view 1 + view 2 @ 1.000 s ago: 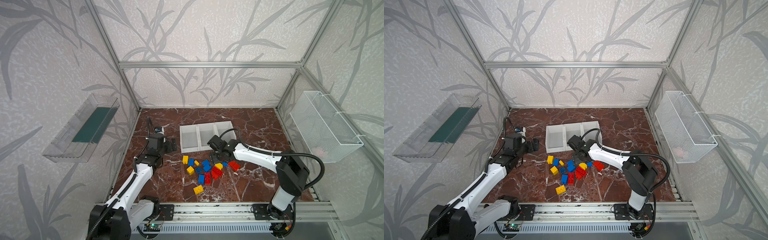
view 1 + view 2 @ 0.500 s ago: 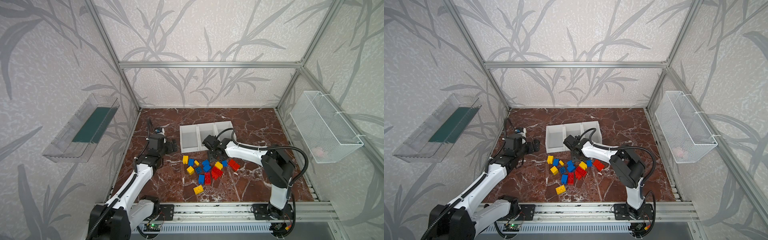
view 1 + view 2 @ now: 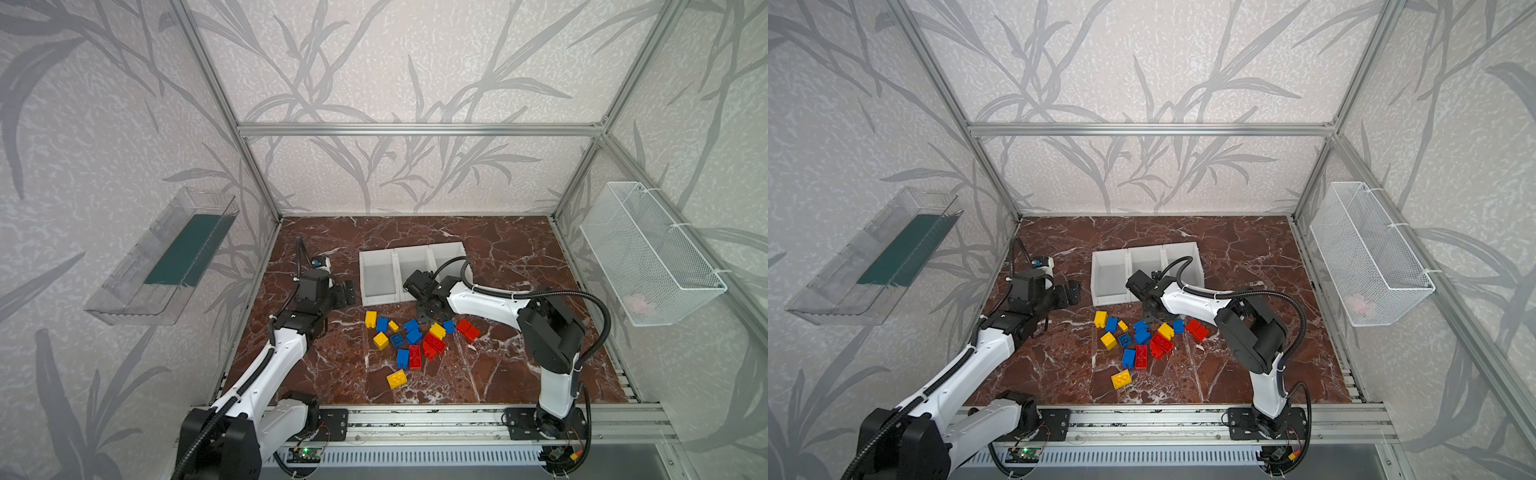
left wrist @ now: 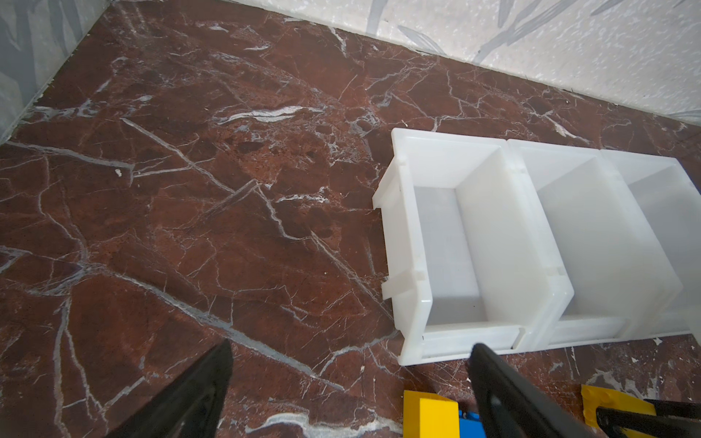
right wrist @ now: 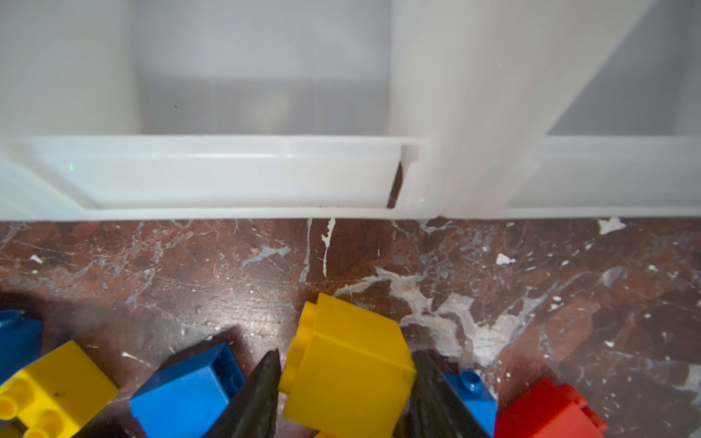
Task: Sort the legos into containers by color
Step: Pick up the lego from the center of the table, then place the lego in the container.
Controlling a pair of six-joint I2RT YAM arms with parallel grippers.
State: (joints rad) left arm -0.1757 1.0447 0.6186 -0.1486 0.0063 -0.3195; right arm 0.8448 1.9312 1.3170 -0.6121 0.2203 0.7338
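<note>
Red, blue and yellow legos point(image 3: 415, 345) lie in a loose pile on the marble floor in front of three white containers point(image 3: 378, 286), which stand side by side with nothing in them. My right gripper point(image 5: 345, 356) reaches down at the pile's far edge. It is closing on a yellow lego point(image 5: 349, 364), its fingers on both sides. In both top views that yellow lego point(image 3: 1165, 330) is hidden by the gripper. My left gripper point(image 4: 352, 347) hovers open left of the containers point(image 4: 413, 235), with nothing between its fingers.
A red lego point(image 3: 467, 329) lies right of the pile and a yellow one point(image 3: 397, 379) lies apart toward the front. A wire basket point(image 3: 648, 253) hangs on the right wall, a clear tray point(image 3: 166, 257) on the left wall. An aluminium rail point(image 3: 415, 415) runs along the front.
My right gripper's jaws have narrowed around the yellow lego, and that arm's elbow has swung a little to the left. The left arm has stayed still.
</note>
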